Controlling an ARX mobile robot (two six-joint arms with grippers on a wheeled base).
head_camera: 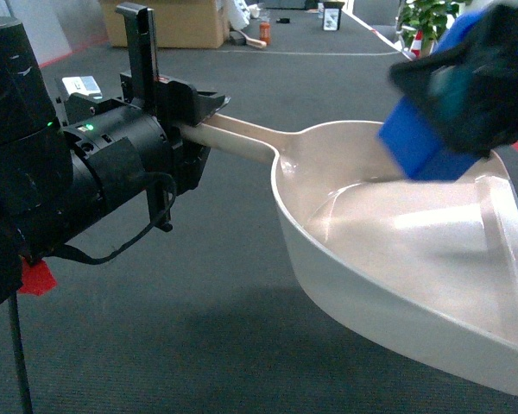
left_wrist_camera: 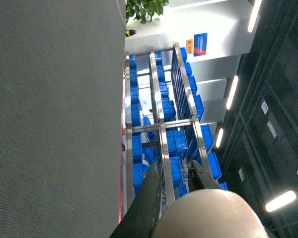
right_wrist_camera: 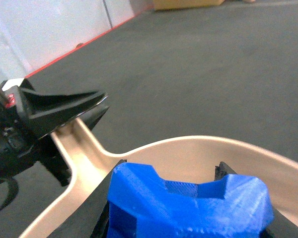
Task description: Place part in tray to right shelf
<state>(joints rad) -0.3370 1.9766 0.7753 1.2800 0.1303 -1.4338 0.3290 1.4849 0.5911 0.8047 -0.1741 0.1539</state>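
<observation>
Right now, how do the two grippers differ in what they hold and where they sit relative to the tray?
The left gripper is shut on the tray's handle, off to one side; the right gripper is opening to release the blue part, above the tray's bowl. The left gripper looks sharp in the head view; the right gripper is blurred there. Only the left one is clamped on a load, and the part is not yet resting in the tray.

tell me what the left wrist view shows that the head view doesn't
Only the left wrist view shows the right shelf, a steel rack loaded with blue crates, plus ceiling lights. Of the two, only the head view shows the blue part being released by the right gripper above the tray bowl, and cardboard boxes across the floor. Both show the beige tray, whose handle the left gripper clamps, and the grey carpet.
</observation>
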